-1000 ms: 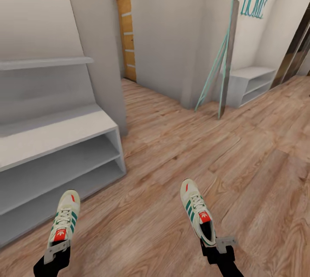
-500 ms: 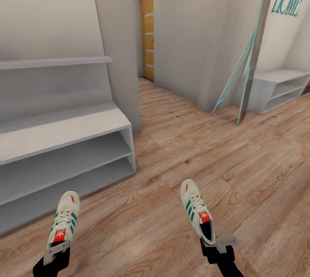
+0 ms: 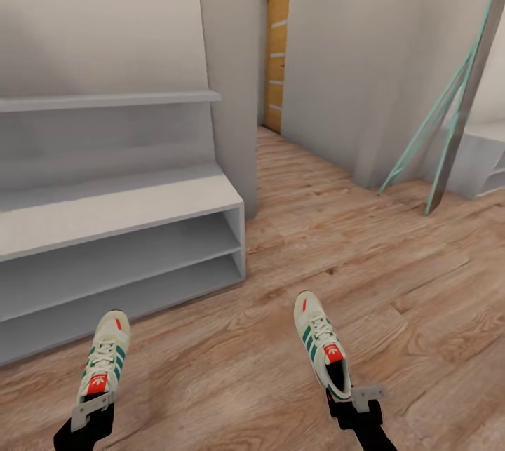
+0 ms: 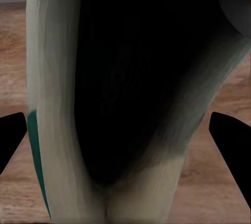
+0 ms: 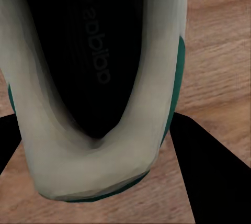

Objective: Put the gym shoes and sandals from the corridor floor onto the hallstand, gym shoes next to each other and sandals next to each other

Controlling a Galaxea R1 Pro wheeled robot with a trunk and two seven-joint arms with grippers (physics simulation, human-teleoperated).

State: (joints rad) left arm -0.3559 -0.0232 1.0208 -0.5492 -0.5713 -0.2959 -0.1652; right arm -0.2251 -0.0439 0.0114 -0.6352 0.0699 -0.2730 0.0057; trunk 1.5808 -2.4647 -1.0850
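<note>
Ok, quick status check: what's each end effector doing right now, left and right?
Left end effector: closed on the heel of the left gym shoe.
Right end effector: closed on the heel of the right gym shoe.

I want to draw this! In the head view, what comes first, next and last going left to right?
Rack → left shoe → door → right shoe → leaning frame.

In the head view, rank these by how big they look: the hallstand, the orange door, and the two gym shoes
1. hallstand, by far the largest
2. orange door, though it stands farther off
3. left gym shoe and right gym shoe: these look alike, so no ranking between them
</note>
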